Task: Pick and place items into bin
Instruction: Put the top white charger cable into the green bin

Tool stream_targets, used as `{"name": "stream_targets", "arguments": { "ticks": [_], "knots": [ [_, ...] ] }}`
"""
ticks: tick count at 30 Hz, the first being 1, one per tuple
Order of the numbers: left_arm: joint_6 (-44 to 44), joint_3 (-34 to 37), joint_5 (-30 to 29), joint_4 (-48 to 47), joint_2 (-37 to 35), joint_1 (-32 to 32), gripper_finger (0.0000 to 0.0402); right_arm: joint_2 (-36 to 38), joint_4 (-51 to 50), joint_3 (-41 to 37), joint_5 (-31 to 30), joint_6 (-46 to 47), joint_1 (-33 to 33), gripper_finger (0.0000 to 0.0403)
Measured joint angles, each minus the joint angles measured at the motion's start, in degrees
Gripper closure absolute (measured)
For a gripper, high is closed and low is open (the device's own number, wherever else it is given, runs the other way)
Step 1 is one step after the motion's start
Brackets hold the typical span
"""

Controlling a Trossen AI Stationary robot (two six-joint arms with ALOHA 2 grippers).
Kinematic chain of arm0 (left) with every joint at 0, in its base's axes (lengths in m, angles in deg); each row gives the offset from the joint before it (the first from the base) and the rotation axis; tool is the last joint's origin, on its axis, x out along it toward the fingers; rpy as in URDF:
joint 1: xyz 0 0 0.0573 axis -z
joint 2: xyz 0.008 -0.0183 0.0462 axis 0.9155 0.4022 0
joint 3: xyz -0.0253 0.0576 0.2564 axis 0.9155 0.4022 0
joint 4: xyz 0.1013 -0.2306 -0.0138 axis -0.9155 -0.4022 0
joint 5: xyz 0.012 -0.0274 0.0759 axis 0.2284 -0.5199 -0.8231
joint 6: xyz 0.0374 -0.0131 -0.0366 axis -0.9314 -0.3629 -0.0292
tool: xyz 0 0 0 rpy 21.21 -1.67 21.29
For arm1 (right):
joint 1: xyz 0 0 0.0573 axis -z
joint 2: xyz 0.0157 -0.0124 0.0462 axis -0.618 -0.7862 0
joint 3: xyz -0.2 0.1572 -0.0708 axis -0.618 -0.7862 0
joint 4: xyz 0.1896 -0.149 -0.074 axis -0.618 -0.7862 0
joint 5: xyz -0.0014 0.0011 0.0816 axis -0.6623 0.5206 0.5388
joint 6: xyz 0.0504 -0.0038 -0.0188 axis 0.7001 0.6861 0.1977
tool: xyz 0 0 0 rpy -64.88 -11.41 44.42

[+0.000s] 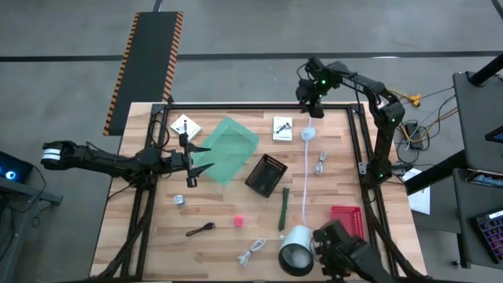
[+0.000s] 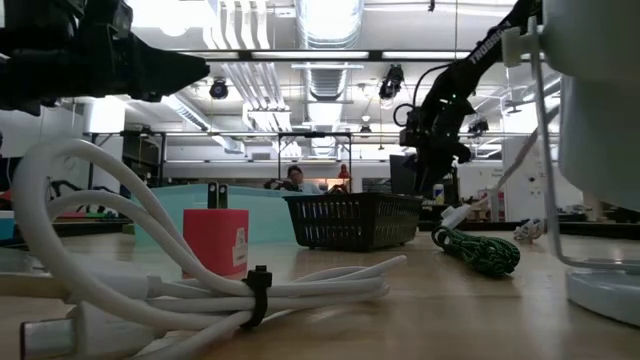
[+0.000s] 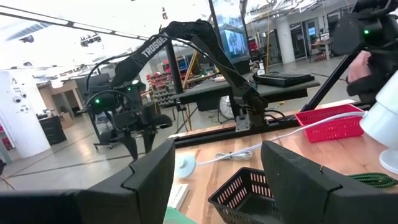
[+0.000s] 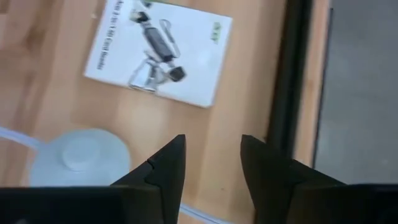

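My left gripper [image 1: 203, 157] hovers open at the near-left edge of the green bin [image 1: 228, 149] and holds nothing. My right gripper [image 1: 313, 112] is open near the table's far edge, above bare wood between a white printed card [image 4: 158, 50] and the cord's round puck [image 4: 78, 155]. A second card [image 1: 185, 126] lies far left. Lying flat on the table are a coiled cable [image 1: 321, 163], another coil [image 1: 251, 253], the dark green cord bundle, the brown spoon [image 1: 200, 229], the pink plug adapter and the small white and blue cube.
A black mesh basket [image 1: 266, 174] sits right of the green bin. A red basket [image 1: 346, 220] and the white lamp stand near the near-right corner. The long white cord [image 1: 305, 181] runs from puck to lamp. A black frame rail [image 4: 298, 74] borders the table.
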Motion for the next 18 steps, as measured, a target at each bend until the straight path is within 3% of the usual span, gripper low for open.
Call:
{"name": "stream_targets", "arguments": {
  "ticks": [10, 18],
  "knots": [
    [0.0, 0.0, 0.0, 0.0, -0.1, 0.0, 0.0179, 0.0, -2.5, 0.0, 1.7, -1.3, -2.6, 0.0266],
    [0.0, 0.0, 0.0, 0.0, -0.1, 0.0, 0.0179, 0.5, -3.0, 2.8, -2.8, -4.2, -2.1, 0.0280]
  ]
}}
